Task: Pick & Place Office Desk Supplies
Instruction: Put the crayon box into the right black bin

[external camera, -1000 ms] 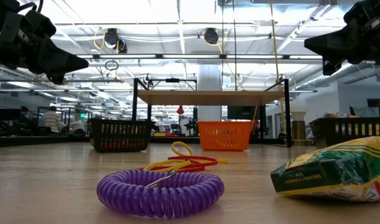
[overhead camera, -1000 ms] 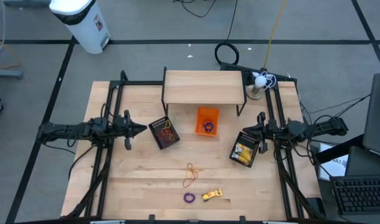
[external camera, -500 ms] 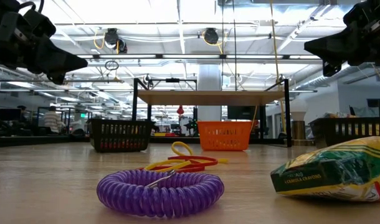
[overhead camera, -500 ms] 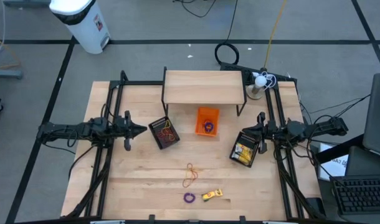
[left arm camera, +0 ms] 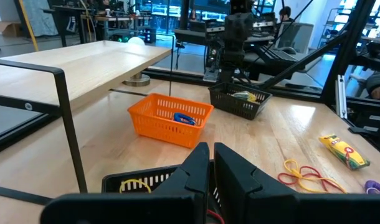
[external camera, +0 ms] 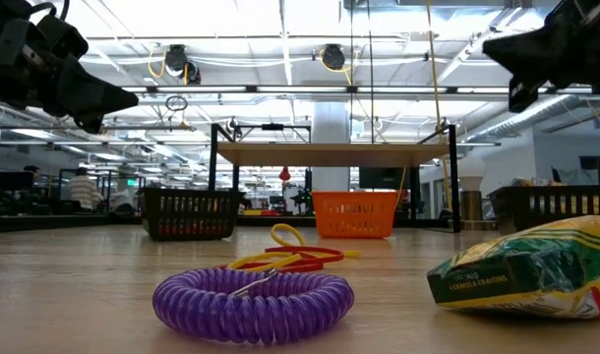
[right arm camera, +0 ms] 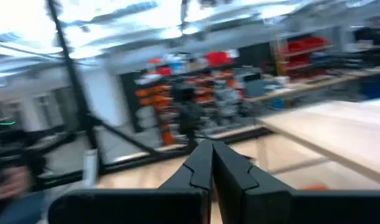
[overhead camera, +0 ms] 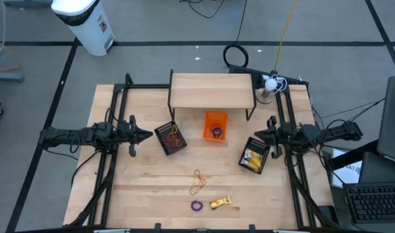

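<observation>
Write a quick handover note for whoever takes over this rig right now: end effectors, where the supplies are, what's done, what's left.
Left end effector: shut, empty, raised beside the left black basket.
Right end effector: shut, empty, raised over the right black basket.
Done: rubber bands in the left black basket, a purple ring in the orange basket, a crayon pack in the right black basket.
Left on the table: loose rubber bands, purple coil ring, crayon pack.

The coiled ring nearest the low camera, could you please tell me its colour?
Purple; the coiled ring shows best in the low view.
</observation>
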`<move>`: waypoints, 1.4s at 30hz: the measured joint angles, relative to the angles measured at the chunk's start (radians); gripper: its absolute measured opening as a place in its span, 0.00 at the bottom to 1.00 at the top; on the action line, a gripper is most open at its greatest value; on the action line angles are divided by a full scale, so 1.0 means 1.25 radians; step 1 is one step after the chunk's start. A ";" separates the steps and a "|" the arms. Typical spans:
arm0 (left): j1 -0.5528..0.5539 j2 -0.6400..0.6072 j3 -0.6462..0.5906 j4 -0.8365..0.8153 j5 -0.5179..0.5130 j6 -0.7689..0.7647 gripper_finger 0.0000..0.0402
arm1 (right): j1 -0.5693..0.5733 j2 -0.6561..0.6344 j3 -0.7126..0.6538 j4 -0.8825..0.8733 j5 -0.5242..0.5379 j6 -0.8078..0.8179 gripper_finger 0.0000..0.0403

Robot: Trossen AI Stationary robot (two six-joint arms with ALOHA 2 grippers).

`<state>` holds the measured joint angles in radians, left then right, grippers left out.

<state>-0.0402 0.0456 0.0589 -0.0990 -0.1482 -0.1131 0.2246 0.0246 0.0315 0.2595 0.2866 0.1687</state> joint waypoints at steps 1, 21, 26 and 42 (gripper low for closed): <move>0.000 0.000 0.000 0.000 0.000 0.000 0.06 | 0.001 0.015 0.004 0.005 -0.026 -0.001 0.00; 0.000 0.047 0.000 0.000 -0.007 -0.011 0.06 | 0.200 0.705 0.450 -0.140 0.051 0.023 0.00; 0.000 0.047 0.000 0.000 -0.007 -0.013 0.06 | 0.261 0.869 0.591 -0.222 0.067 0.023 0.00; 0.000 0.047 -0.001 0.000 -0.006 -0.016 0.06 | 0.326 1.308 0.849 -0.253 -0.090 0.162 0.43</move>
<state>-0.0402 0.1040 0.0582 -0.0986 -0.1561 -0.1334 0.6324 1.6601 1.0933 -0.0568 0.1742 0.3708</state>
